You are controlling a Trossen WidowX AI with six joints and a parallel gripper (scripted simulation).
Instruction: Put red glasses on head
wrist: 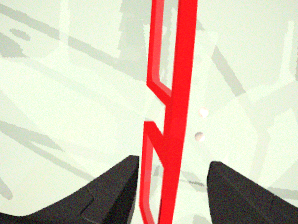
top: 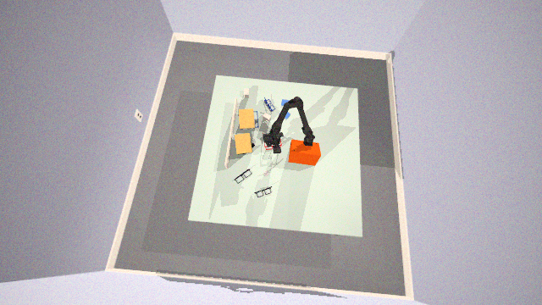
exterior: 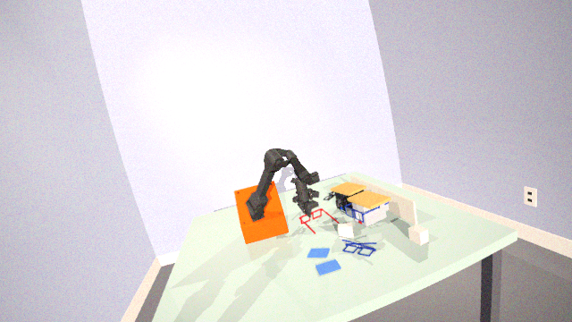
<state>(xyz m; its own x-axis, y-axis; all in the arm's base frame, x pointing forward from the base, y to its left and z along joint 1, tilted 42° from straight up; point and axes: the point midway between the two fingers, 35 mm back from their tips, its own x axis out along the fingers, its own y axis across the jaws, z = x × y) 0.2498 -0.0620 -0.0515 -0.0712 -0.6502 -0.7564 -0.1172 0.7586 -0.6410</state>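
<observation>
Red glasses [top: 268, 148] [exterior: 305, 220] [wrist: 181, 100] await lifting and placing on a head; gripper [exterior: 309, 215] [wrist: 173, 168] fingers stand apart, nothing clamped

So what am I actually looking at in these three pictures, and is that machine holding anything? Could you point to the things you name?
The machine is one black jointed arm on an orange block [top: 302, 158] [exterior: 266, 233]. Its hand is a two-fingered gripper [top: 277, 148] [exterior: 309, 215] [wrist: 173, 168]. One picture looks down from high above, one looks across the table [top: 330, 203] [exterior: 201, 268] from the side, and the third comes from a camera near the gripper, so its two dark fingers show close up.

On the table are red glasses [exterior: 305, 220] [wrist: 184, 55], blue glasses [top: 269, 104] [exterior: 358, 249], dark-framed pairs and small blue pads [top: 285, 102] [exterior: 328, 267]. Two blocky heads have yellow-orange tops [top: 246, 119] [exterior: 369, 199].

Nothing is held: the fingers stand apart on either side of the red frame, with gaps showing.
</observation>
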